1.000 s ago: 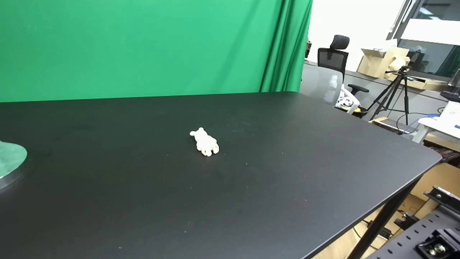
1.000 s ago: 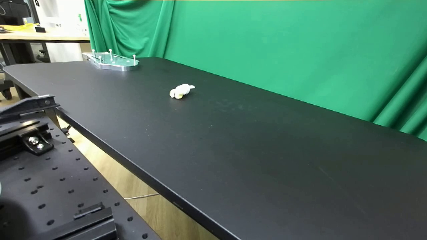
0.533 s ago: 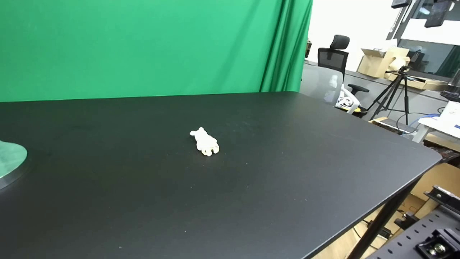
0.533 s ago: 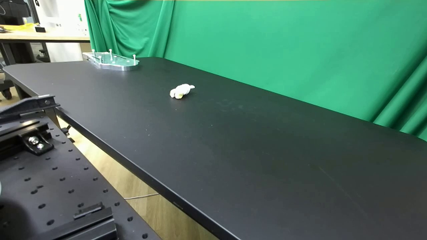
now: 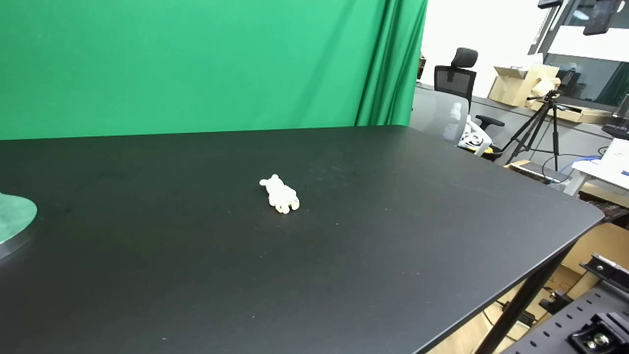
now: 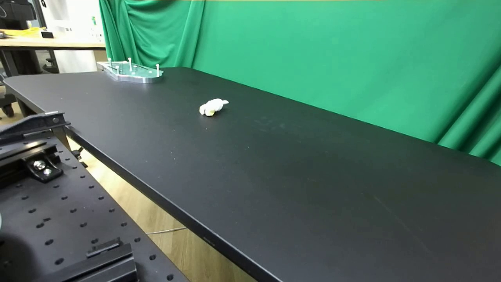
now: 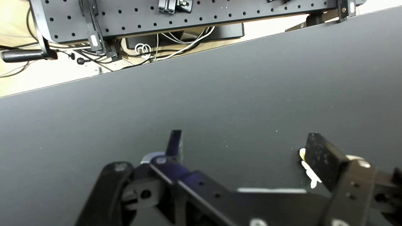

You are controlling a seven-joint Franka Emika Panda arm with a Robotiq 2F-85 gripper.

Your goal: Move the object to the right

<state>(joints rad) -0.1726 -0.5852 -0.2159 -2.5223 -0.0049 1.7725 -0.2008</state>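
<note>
1. My jaws: stood wide apart, held nothing; their fingertips (image 5: 600,19) had newly entered an exterior view, suggesting an approach begun.
2. White figurine (image 5: 281,195): lay unmoved on the black bench (image 5: 196,246); rightward shift, I judged, pending.
3. Pegged plate (image 6: 139,73): shared it.
4. Green curtain (image 5: 196,64), office chair (image 5: 454,81), tripod (image 5: 555,130): stood beyond.

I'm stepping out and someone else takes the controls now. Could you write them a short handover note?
End effector: open, holding nothing, raised above the black table; in an exterior view its fingers show at the top right corner.
White lump (the object): lying on the table; a finger partly hides it in the wrist view.
Done: nothing that shows; the lump is ungripped, and I can't tell whether it already lies where wanted.
Remaining: probably line up over the lump, close on it, carry it right, release.
</note>
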